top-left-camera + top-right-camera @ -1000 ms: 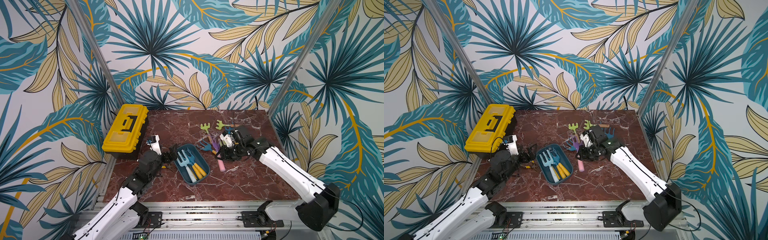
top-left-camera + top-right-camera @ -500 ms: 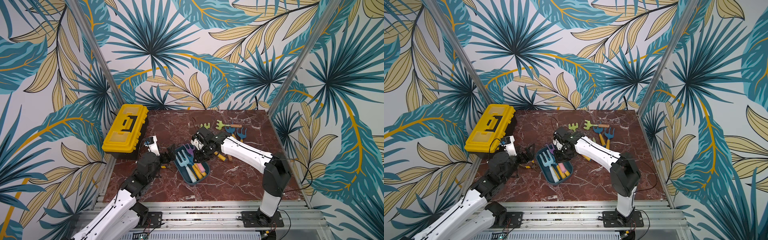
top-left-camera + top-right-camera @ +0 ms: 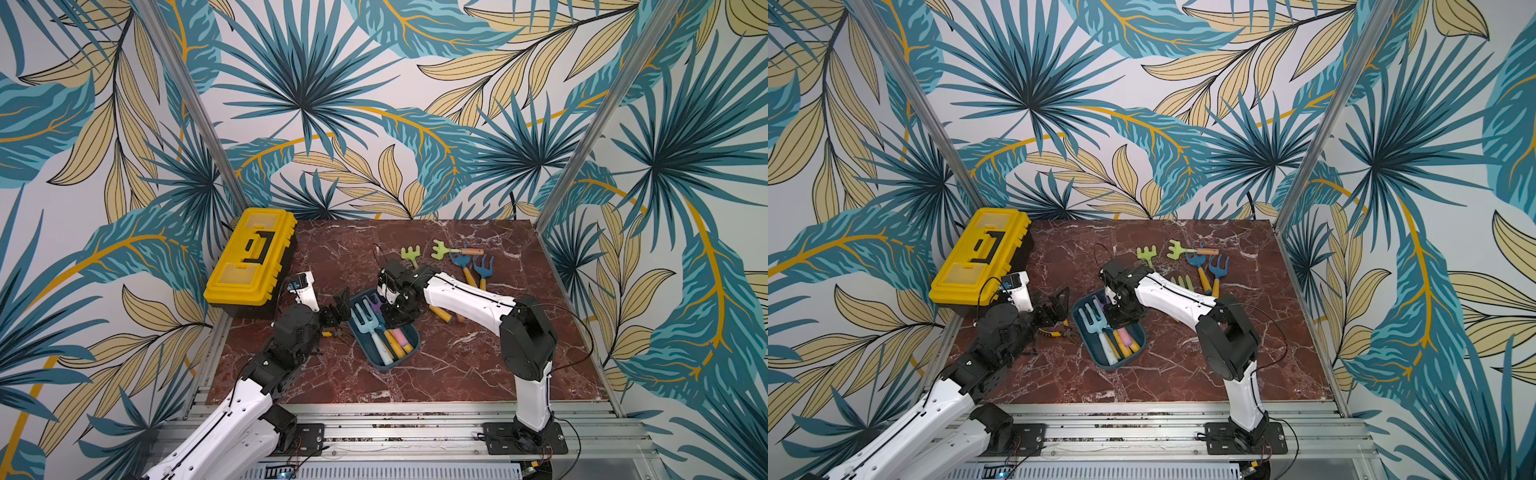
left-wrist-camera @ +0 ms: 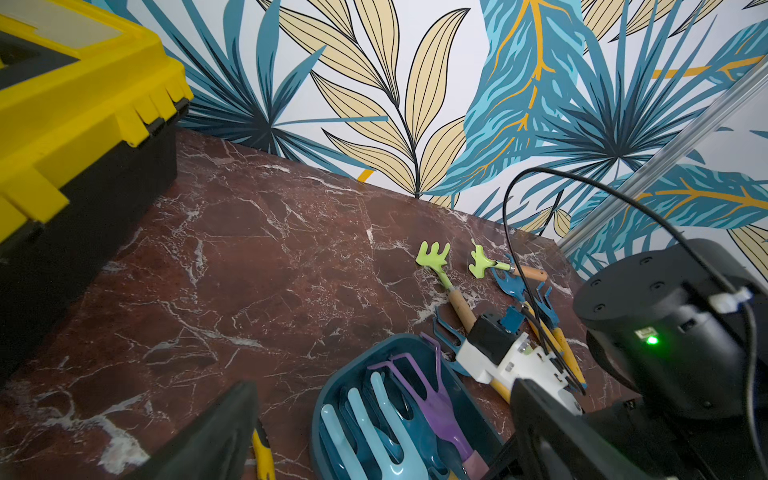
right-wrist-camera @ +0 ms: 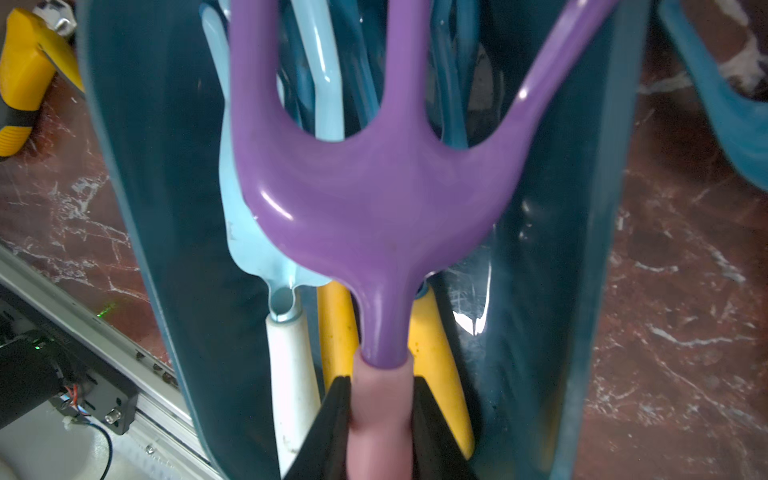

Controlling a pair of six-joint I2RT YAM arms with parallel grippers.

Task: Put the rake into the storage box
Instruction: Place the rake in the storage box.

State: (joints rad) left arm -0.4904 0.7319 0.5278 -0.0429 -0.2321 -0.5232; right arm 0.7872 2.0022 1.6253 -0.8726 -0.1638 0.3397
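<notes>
Right wrist view: one purple metal rake (image 5: 374, 199), pink handle clamped in right gripper (image 5: 380, 399), head inside one teal plastic storage box (image 5: 166, 208). Left gripper (image 3: 337, 309) gapes, empty. Two green rakes (image 3: 410, 254), one yellow toolbox (image 3: 249, 257); red marble table (image 3: 457, 357), leaf-patterned walls (image 3: 374, 104).

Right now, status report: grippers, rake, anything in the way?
Left gripper open, beside storage box. Right gripper shut on rake handle. Rake head inside box, over other tools. Nothing blocking.
</notes>
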